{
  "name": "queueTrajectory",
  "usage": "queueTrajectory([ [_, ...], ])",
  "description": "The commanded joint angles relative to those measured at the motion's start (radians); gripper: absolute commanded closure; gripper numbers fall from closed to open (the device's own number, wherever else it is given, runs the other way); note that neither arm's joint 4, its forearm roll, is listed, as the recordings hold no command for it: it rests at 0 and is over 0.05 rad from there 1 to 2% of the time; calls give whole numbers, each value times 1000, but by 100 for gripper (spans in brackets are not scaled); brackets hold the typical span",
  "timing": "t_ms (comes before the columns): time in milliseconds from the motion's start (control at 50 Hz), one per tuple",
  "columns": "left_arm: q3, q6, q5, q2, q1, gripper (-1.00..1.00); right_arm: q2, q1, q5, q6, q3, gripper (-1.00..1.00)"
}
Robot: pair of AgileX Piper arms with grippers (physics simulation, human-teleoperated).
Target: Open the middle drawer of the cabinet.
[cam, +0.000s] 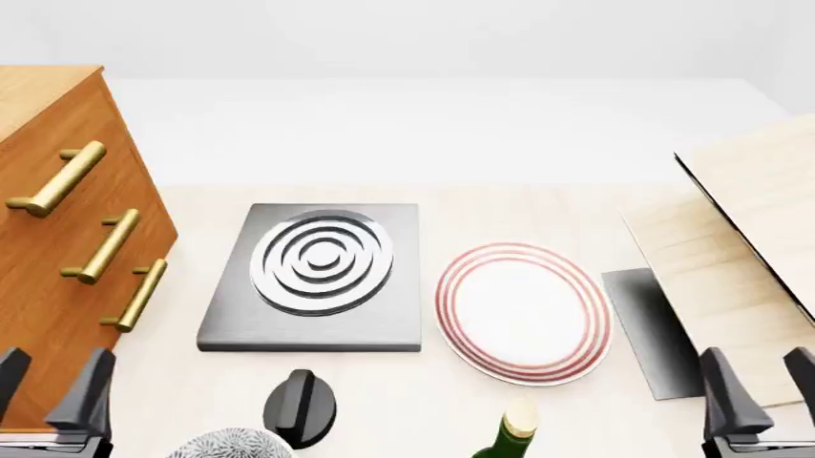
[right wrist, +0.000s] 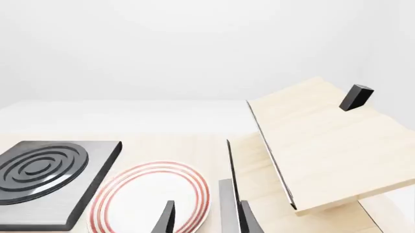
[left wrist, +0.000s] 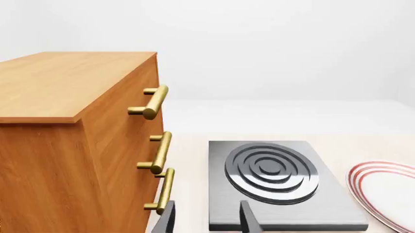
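Nearest the front camera, along the table's near edge, lay a black knob-like object [cam: 301, 408], the top of a green bottle [cam: 514, 431] and the rim of a speckled bowl [cam: 229, 445], with the left gripper [cam: 49, 386] and the right gripper [cam: 762, 386] rising at either corner, each with its fingers spread apart and nothing between them. The cabinet [cam: 52, 219] stood at the left side of the table, a blocky orange-brown chest with a smooth wood-grain finish, its front turned toward the table's middle and all three fronts appearing shut flush. The middle drawer [cam: 83, 267] was marked by its brass bar handle [cam: 106, 246], a polished cylinder on two short posts, well apart from the left gripper, which faced along the cabinet's front. The likely trouble lay in the three handles being alike and closely stacked: a slightly misjudged reach could close on the lower handle [cam: 136, 294], which seemed nearest the fingers, or on the upper one. The round, glossy bar might also slip if pinched off-centre, and a pull not square to the front could bind the drawer. Beside the cabinet sat a flat grey hob [cam: 312, 277] with raised concentric rings, then a white plate [cam: 522, 310] with red rim lines, and pale tilted wood panels [cam: 751, 219] at the right.
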Motion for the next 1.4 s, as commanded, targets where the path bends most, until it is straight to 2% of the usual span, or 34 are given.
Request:
queueTrajectory([
  [20, -3, 0, 2, 6, -6, -100, 15, -2, -10, -2, -2, -100],
  [280, -2, 14, -4, 26, -1, -100, 51, -2, -40, -4, 0, -100],
  [300, 0, 36, -3, 20, 17, -100, 59, -2, -48, -5, 0, -100],
  [320, -1, 17, -8, 37, 1, -100, 53, -2, -42, -5, 0, -100],
  [620, 0, 21, -15, 44, -1, -100, 59, -2, -48, -5, 0, -100],
  [740, 0, 35, 6, 6, 0, -100, 59, -2, -48, -5, 0, -100],
  [1100, -6, 146, -56, -3, -19, -100, 59, -2, -48, -5, 0, -100],
  [1400, -61, 264, -17, 0, -89, -100, 59, -2, -48, -5, 0, -100],
])
